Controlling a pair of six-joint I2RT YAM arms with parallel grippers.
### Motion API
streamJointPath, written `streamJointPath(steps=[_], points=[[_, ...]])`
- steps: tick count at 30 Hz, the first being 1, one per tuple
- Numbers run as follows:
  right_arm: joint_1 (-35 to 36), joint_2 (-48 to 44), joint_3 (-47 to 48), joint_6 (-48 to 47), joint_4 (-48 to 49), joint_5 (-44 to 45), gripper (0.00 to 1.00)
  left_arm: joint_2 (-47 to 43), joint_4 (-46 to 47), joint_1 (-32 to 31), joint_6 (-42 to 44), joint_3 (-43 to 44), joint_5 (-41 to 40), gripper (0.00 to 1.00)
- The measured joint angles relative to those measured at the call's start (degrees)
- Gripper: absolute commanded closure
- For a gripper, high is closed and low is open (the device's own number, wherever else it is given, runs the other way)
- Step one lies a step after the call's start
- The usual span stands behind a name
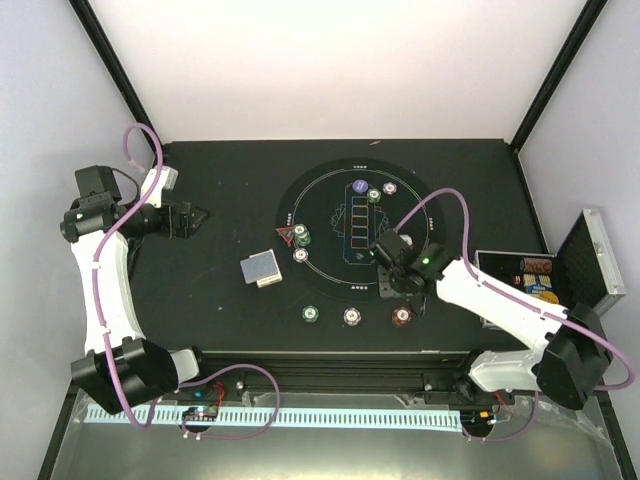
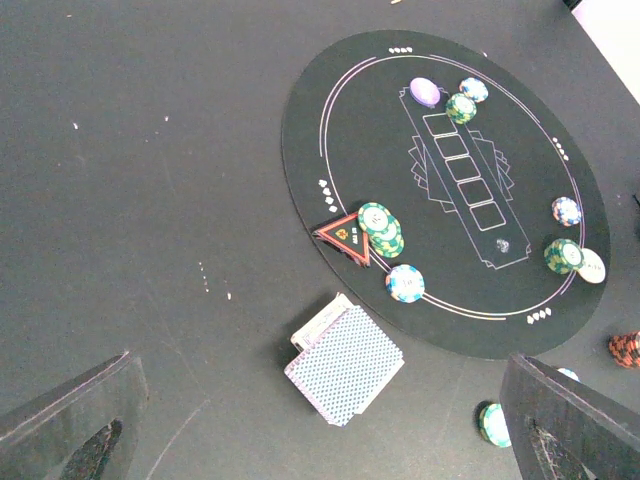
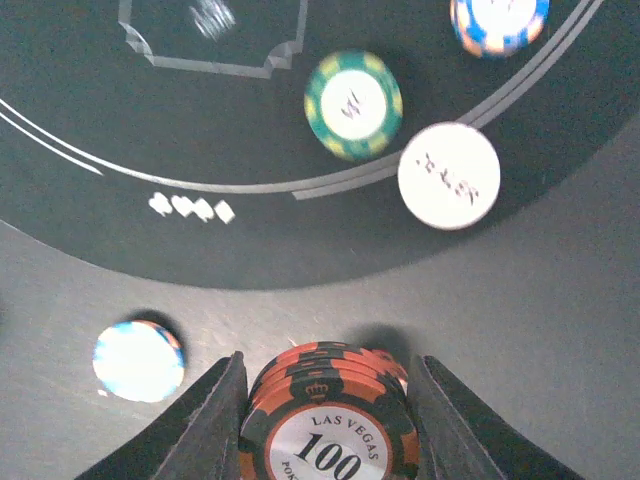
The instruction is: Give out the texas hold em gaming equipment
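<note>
The round black mat [image 1: 330,215] carries a red triangle marker [image 1: 286,238], a green chip stack [image 1: 301,237], a purple-white chip [image 1: 300,256] and a blue button [image 1: 359,187]. The grey-blue-backed card deck [image 1: 262,270] lies left of the mat, below my left gripper [image 2: 320,362] in the left wrist view [image 2: 345,365]. That gripper [image 1: 192,220] is open and empty, high at the left. My right gripper [image 1: 402,303] is shut on a red-brown "100" chip stack [image 3: 330,430] at the mat's near right edge. Beyond it lie a green chip [image 3: 353,104] and a white button [image 3: 448,175].
The open silver case [image 1: 590,262] stands at the right with chips in its tray [image 1: 535,275]. A green chip [image 1: 311,314] and a purple-white chip [image 1: 352,316] lie near the front edge. Two more chips [image 1: 381,191] sit by the blue button.
</note>
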Motion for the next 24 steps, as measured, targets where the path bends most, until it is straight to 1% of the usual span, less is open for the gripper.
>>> streamJointPath(steps=[3,6,10,17,20,24], points=[[0.0,2.1,5.9,-1.2,-0.8,0.9,0.81,0.0,0.1,0.0,0.0,0.0,0.0,0.01],[0.0,8.2,13.2,-3.2,-1.2,1.6,0.81,0.0,0.1,0.0,0.0,0.0,0.0,0.01],[0.0,19.5,24.4,-6.4,-1.4,2.4,0.82,0.0,0.0,0.0,0.0,0.0,-0.1,0.01],[-0.7,44.5,49.6,-11.9,-1.8,1.8,0.84,0.0,-0.6,0.0,0.1,0.0,-0.7,0.01],[-1.2,52.3,57.4,-13.1,-2.2,0.8,0.85,0.0,-0.7,0.0,0.1,0.0,-0.8,0.01],[-1.7,59.8,63.7,-13.9,-3.1,-0.9,0.85,0.0,-0.7,0.0,0.1,0.0,-0.8,0.01]])
